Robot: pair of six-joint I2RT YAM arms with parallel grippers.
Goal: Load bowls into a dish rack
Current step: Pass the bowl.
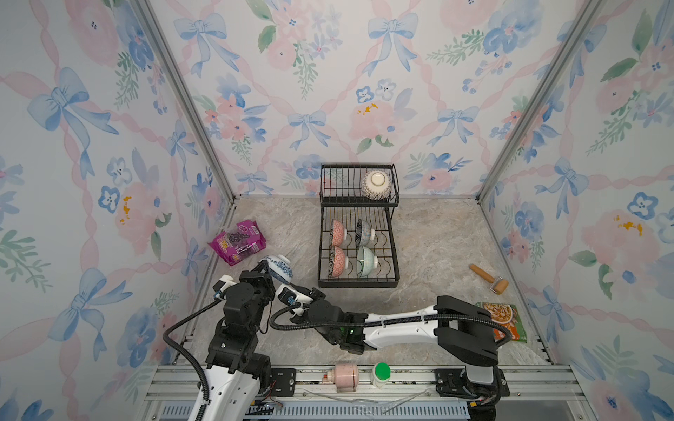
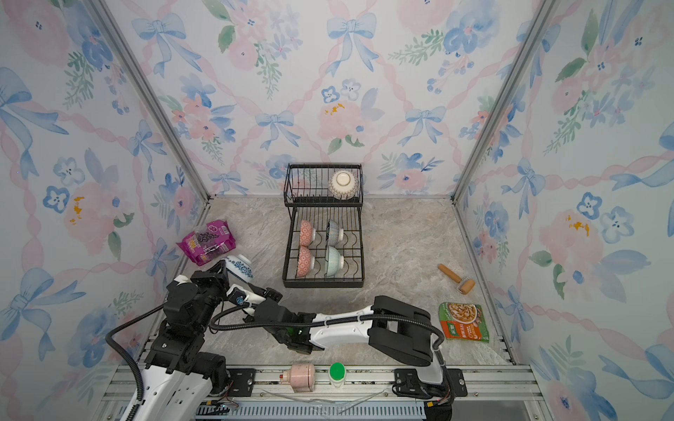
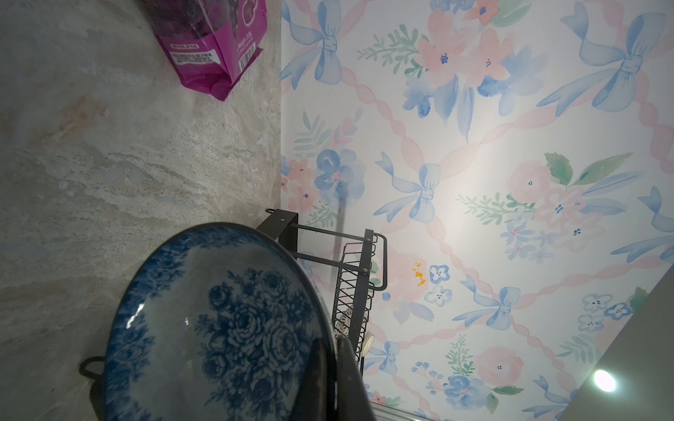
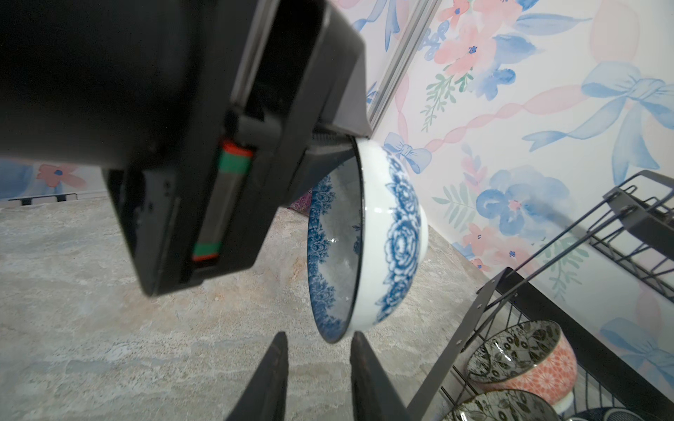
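Overhead floral wallpaper [image 1: 328,73], marbled tabletop [image 1: 437,255].

Soft even light, blurry wrist foregrounds

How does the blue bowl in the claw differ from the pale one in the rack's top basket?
The blue floral bowl is pinched by the left gripper, on edge, outside the dish rack; the cream bowl sits loaded, foot up. The blue floral bowl bears blue roses; the cream bowl, a dark lattice. Both are small, round, footed.
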